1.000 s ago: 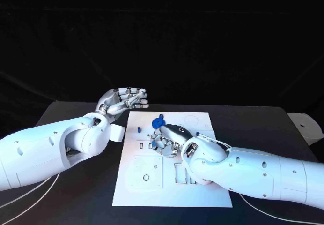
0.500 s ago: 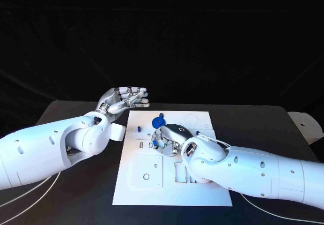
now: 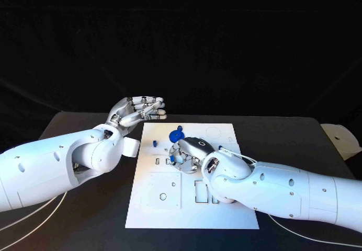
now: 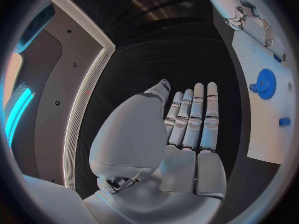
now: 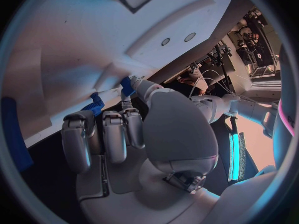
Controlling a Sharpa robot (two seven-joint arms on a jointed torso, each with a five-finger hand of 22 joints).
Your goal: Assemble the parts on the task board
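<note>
White rectangular task board flat on black desk, centre. Right silver hand over board's middle, fingers curled onto small blue part, apparently pinching it; contact partly hidden. Blue gear-shaped part stands on board just beyond that hand. Left silver hand hovers off board's far-left corner, fingers apart, holding nothing.

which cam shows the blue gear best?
Left wrist view: the blue gear sits unobstructed on the task board, its toothed rim plain. Head view shows it smaller, just beyond the right hand. In the right wrist view I can't identify it.
</note>
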